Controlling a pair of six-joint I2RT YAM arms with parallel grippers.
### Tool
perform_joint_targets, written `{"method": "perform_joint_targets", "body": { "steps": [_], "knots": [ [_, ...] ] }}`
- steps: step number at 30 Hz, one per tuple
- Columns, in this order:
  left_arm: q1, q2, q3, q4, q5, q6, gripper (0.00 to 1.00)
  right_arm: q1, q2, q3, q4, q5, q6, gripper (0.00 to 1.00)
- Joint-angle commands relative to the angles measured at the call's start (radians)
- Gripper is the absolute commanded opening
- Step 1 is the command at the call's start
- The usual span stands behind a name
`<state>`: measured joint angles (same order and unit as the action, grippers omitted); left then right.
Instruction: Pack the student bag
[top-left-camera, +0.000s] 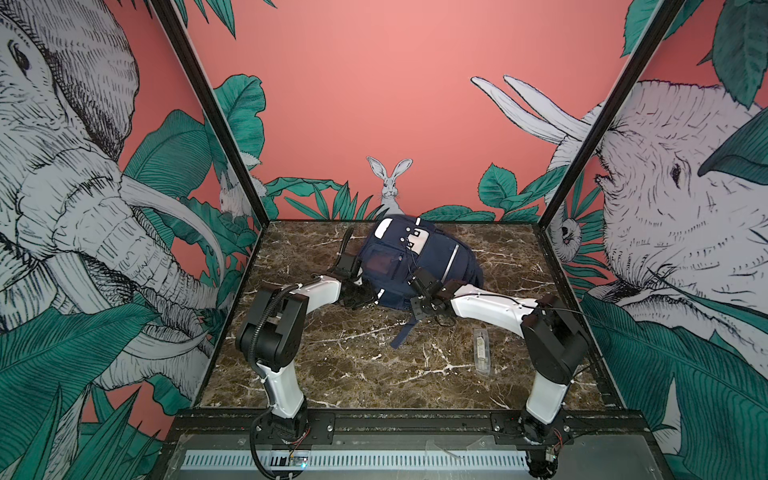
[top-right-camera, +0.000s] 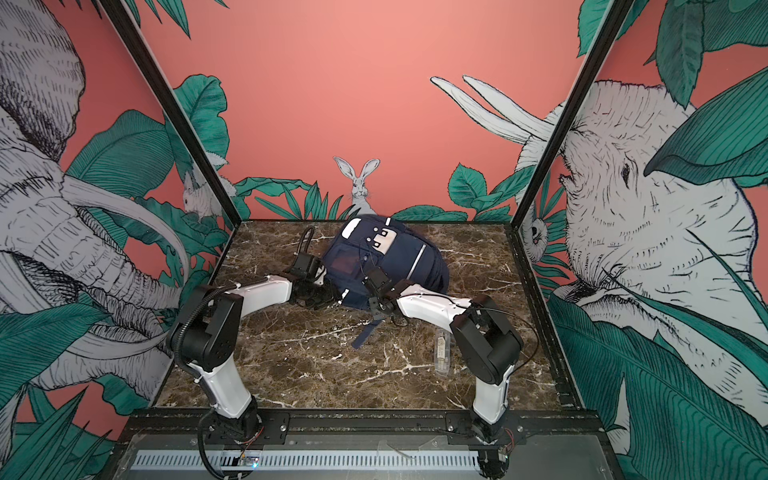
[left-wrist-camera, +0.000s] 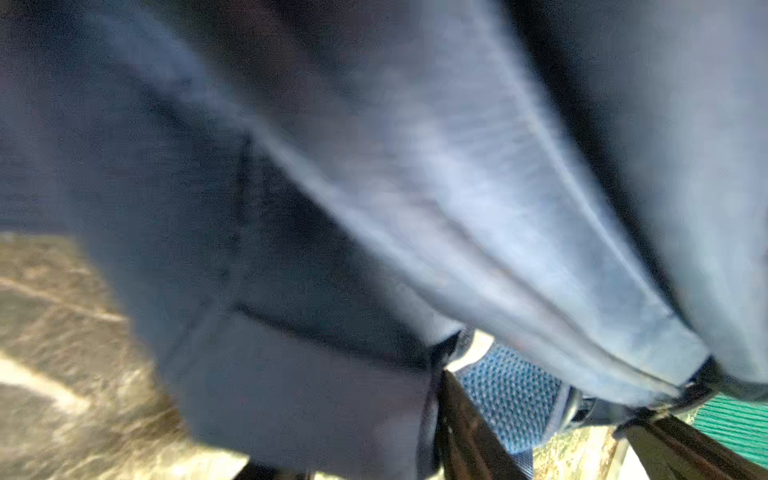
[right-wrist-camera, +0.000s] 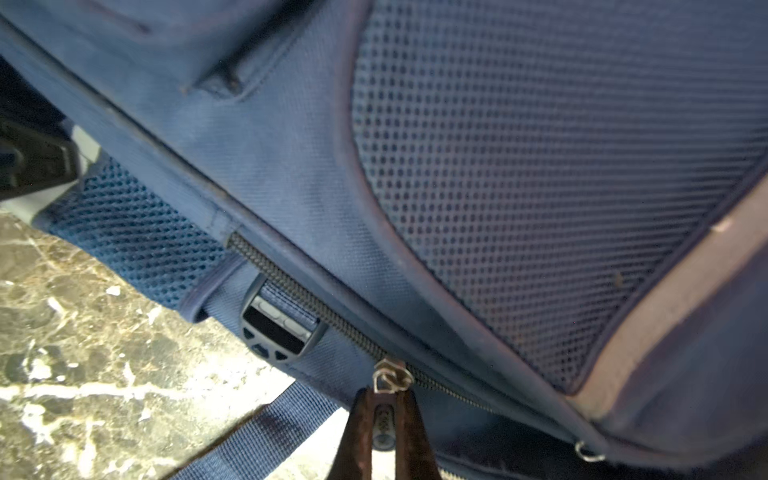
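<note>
A: Colour check. Large navy-blue fabric student bag (top-left-camera: 419, 266): white trim patches, one grey stripe?
B: Confirmed. Blue dotted mesh side panel (right-wrist-camera: 540, 166); small silver metal zipper pull (right-wrist-camera: 390, 376).
A: Flat marble table (top-left-camera: 353, 374)?
B: Dark brown, white veining.
A: Printed wall panels (top-left-camera: 395, 104)?
B: Coral-pink ground, teal-green leaves, grey-white line-drawn elephants and a rabbit.
A: Two robot arms (top-left-camera: 282, 386)?
B: White shells, black joints. Right end effector (right-wrist-camera: 388, 399) fingers (right-wrist-camera: 361, 432): dark brown.

You've got matt navy woven cloth on the student bag (top-left-camera: 432, 257), w/ coarse mesh panel (right-wrist-camera: 540, 166). Zip pull (right-wrist-camera: 390, 380): shiny metal. Buckle (right-wrist-camera: 278, 328): matt grey plastic. Table (top-left-camera: 353, 365): glossy brown marble-look. Packet (top-left-camera: 482, 351), near right: clear glossy plastic.
</note>
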<state>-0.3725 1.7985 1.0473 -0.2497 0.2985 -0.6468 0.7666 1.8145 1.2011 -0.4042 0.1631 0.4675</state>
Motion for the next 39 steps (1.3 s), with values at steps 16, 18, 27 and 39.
{"method": "perform_joint_targets", "body": {
  "steps": [16,18,27,39],
  "knots": [
    [0.06,0.01,0.051,-0.053,-0.033,-0.002,0.46,-0.256,-0.205,-0.225,-0.021,-0.196,-0.072,0.08],
    [0.061,0.003,0.064,-0.062,-0.037,0.004,0.46,-0.268,-0.206,-0.236,0.0,-0.241,-0.072,0.08],
    [-0.02,-0.1,0.152,-0.128,-0.072,0.085,0.48,-0.175,-0.139,-0.198,0.181,-0.539,-0.017,0.06],
    [-0.149,-0.078,0.073,-0.016,0.01,-0.025,0.54,-0.089,-0.087,-0.09,0.264,-0.621,0.073,0.04]
  ]
}}
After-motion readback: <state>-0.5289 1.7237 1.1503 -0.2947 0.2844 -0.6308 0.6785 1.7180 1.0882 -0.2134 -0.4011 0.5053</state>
